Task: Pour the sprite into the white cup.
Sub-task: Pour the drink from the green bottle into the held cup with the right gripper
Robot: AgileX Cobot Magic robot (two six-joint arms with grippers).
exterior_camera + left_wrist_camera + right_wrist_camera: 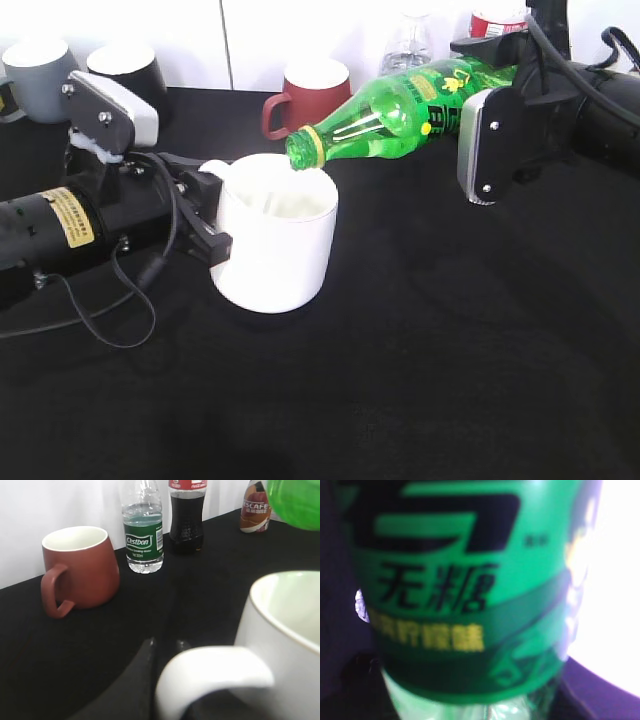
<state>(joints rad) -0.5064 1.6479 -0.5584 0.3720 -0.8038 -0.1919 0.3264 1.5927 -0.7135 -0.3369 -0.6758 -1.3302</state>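
The sprite bottle is green and tipped almost flat, its open mouth just over the rim of the white cup. My right gripper is shut on the bottle's labelled body, which fills the right wrist view. My left gripper is shut on the cup's handle and holds the cup above the black table. In the left wrist view the cup's rim is at the right, with the bottle above it. No liquid stream is visible.
A brick-red mug stands behind the cup, also shown in the left wrist view. A grey mug and a black mug stand at the back left. A water bottle, a cola bottle and a Nescafe bottle line the back.
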